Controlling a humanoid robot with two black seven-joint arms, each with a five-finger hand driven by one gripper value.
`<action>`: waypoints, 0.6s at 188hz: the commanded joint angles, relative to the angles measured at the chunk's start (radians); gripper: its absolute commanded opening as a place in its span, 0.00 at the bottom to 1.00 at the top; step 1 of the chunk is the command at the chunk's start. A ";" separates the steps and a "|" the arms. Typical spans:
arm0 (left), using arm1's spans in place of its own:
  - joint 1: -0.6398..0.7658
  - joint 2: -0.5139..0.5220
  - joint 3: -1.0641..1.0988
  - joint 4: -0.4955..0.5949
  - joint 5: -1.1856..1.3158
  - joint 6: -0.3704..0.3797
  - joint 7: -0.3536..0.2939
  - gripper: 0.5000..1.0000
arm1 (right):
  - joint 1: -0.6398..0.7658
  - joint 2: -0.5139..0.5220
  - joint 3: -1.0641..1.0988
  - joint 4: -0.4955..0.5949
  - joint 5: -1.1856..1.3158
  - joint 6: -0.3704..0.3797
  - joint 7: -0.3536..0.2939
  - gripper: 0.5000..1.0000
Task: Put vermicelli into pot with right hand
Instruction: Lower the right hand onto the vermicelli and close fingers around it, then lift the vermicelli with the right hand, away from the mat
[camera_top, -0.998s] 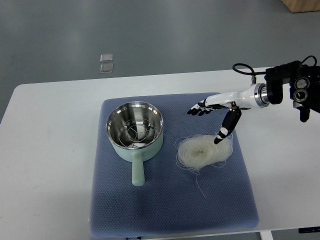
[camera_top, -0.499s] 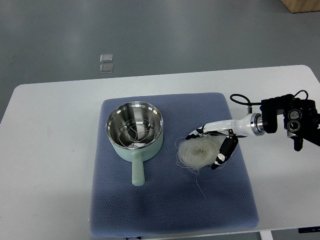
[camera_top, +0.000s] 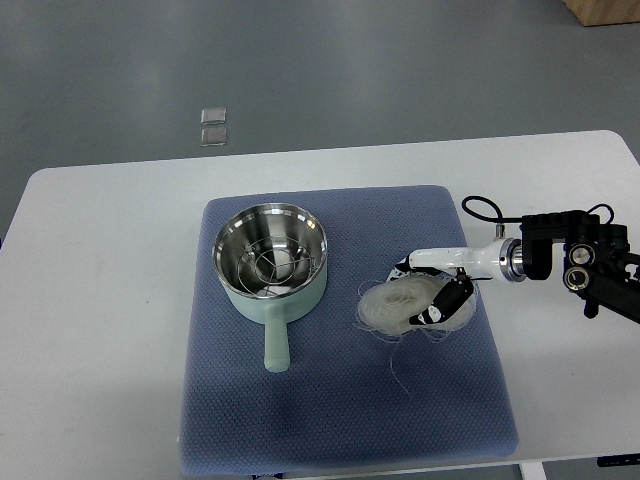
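- The right hand (camera_top: 432, 290) closed around the vermicelli (camera_top: 405, 305) on the blue mat (camera_top: 340, 400), right of centre.
- The pot (camera_top: 270, 258), centre-left, held only a wire rack (camera_top: 268, 265).

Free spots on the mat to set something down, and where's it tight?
Bare mat along the whole near strip, below the pot handle and vermicelli. Also bare along the far edge right of the pot, and the table left of the mat. Tight: the gap between pot and vermicelli, and the right side where the right hand sits on the noodles.
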 joint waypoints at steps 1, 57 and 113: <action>0.000 0.000 0.000 0.001 0.000 -0.001 0.000 1.00 | 0.004 -0.007 0.008 0.002 0.005 -0.007 0.001 0.00; 0.000 0.000 0.001 -0.001 0.000 0.000 0.000 1.00 | 0.122 -0.164 0.103 0.164 0.108 0.085 0.000 0.00; 0.000 0.000 0.001 -0.002 0.001 -0.001 0.000 1.00 | 0.445 -0.285 0.126 0.176 0.266 0.141 -0.004 0.00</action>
